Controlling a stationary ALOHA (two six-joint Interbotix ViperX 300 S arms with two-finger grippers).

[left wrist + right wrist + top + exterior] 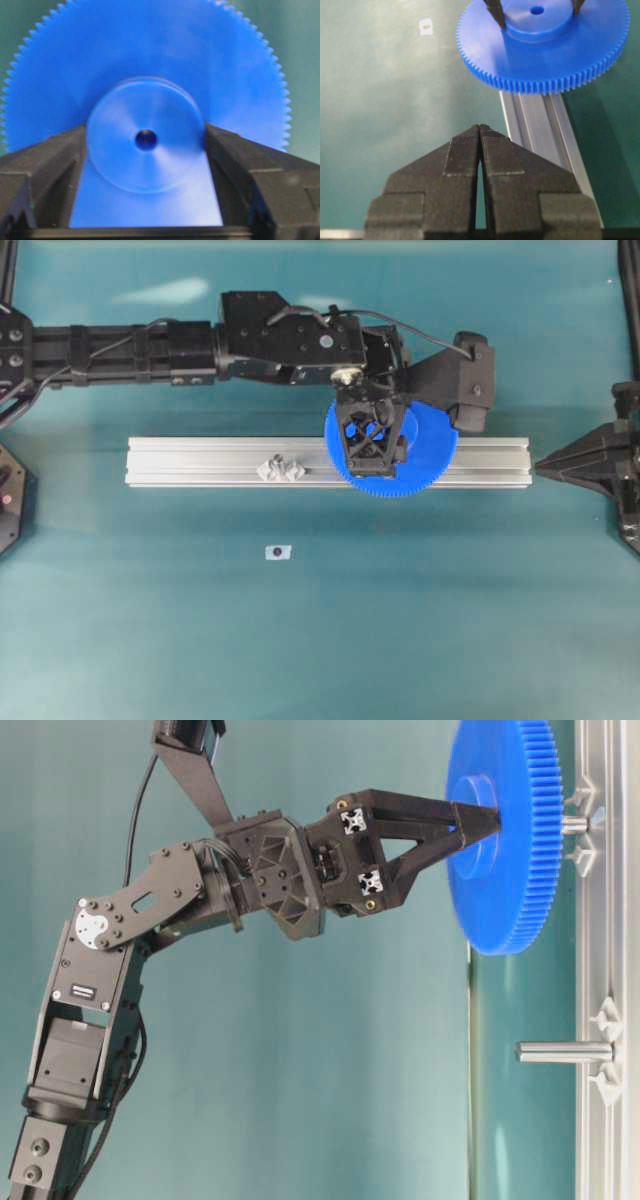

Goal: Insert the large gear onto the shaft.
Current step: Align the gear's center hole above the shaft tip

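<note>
The large gear (425, 462), a wide bright-blue toothed disc, hangs flat just above the aluminium rail (200, 460). My left gripper (372, 445) is shut on its raised hub (146, 112), with a black finger (55, 165) pressed against each side. In the table-level view the gear (500, 870) sits over the shaft (573, 822). Only a short silvery stub shows between disc and rail, and the pin's top is hidden behind the gear. The right gripper (479, 128) is shut and holds nothing, off the rail's right end, with the gear (545, 55) ahead of it.
A second upright pin (565, 1052) with clear mounts (281, 469) stands bare further left on the rail. A small white marker (279, 552) lies on the green mat in front. The right gripper (545, 465) rests at the rail's right end.
</note>
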